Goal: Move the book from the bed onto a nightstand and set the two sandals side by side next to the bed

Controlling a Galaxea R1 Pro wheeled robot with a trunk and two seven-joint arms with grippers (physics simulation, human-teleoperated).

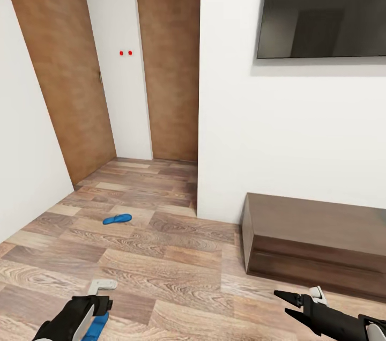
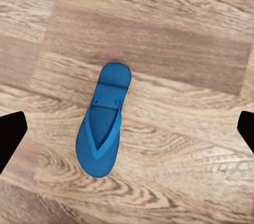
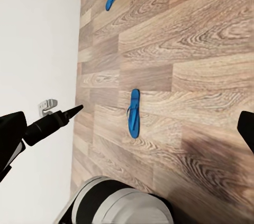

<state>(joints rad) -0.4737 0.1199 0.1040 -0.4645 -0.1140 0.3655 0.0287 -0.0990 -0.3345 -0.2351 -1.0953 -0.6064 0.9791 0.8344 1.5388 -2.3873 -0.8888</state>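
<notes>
The floor (image 1: pixel 161 255) is wood plank, brown with a strong grain and a soft sheen. The sandal (image 2: pixel 103 123) looks smooth, matt blue rubber, the walls (image 1: pixel 279 132) plain matt white. The cabinet (image 1: pixel 316 239) is dark glossy wood.

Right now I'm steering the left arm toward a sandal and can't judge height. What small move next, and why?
Probably lower the left tool straight down: the near sandal lies flat on the floor, left of centre between its open fingers, not yet touched.
</notes>
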